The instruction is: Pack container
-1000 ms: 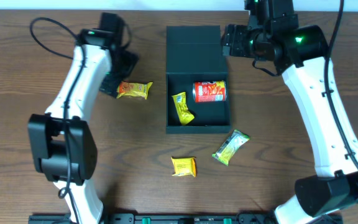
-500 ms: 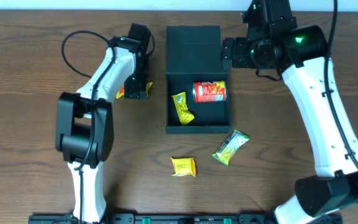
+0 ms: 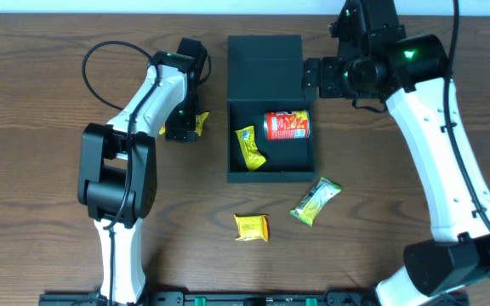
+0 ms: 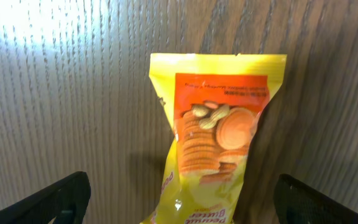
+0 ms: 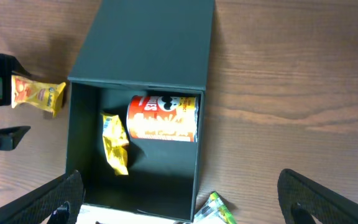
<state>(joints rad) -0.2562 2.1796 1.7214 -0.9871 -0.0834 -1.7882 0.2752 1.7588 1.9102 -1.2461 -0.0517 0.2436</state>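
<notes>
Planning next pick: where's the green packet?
Overhead view: the green packet lies on the table off the container's near right corner, right of a yellow packet.

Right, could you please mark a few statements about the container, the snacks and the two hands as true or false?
The lid of the container is open. True.
The red can stands upright in the container. False: it lies on its side.
The green packet is inside the container. False: it lies on the table, outside it.
The left hand is open above the peanut-cracker packet. True.
The right hand holds a packet. False: it is open and empty.
</notes>
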